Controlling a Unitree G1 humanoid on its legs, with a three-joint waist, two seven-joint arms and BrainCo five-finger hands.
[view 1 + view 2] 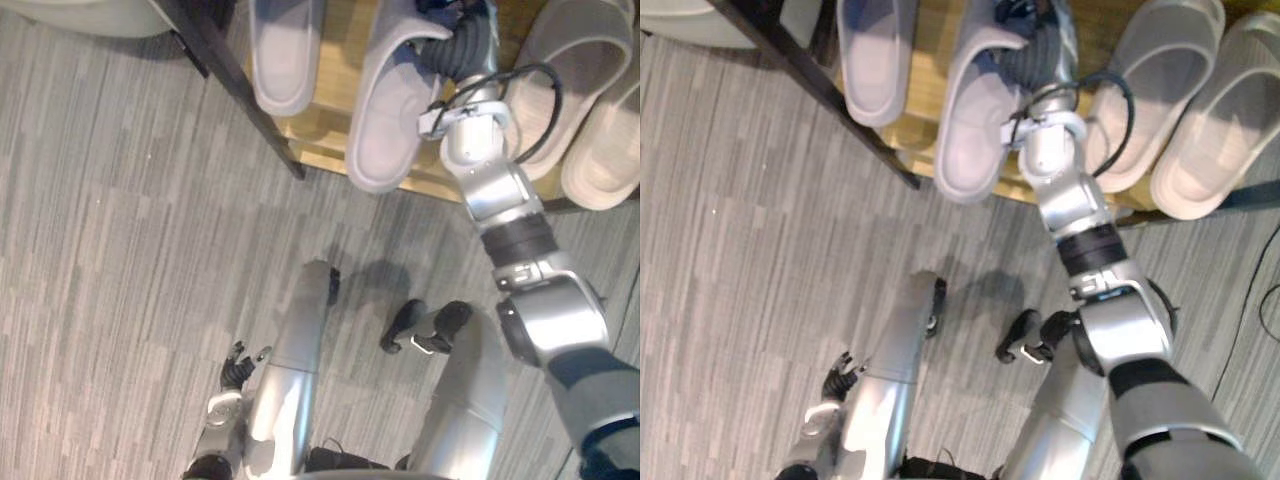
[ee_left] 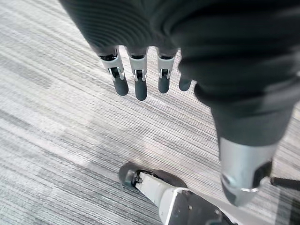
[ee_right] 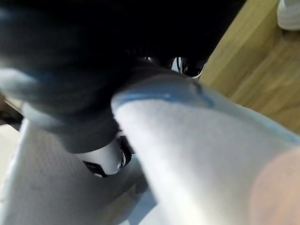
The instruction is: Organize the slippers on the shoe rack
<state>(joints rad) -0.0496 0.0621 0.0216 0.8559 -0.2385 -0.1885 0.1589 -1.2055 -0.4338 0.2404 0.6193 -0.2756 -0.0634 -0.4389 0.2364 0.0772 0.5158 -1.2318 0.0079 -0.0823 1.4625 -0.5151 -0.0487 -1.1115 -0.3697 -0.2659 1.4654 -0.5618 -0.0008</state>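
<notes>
Though my right hand (image 1: 462,45) sits at the strap of the grey slipper (image 1: 390,120), I cannot tell its grip. That slipper lies front to back on the shoe rack (image 1: 322,125), heel overhanging toward me. My left hand (image 2: 140,88) hangs relaxed and empty, well apart.

r hand (image 1: 1038,48) on grey slipper (image 1: 970,125)

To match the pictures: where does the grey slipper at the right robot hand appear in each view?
Left eye view: grey slipper top centre, overhanging the wooden shelf.
Right eye view: slipper top centre, likewise.
Right wrist view: its pale strap, very close.
Left wrist view: left robot hand above carpet.
Shared landmark: that shelf.
</notes>
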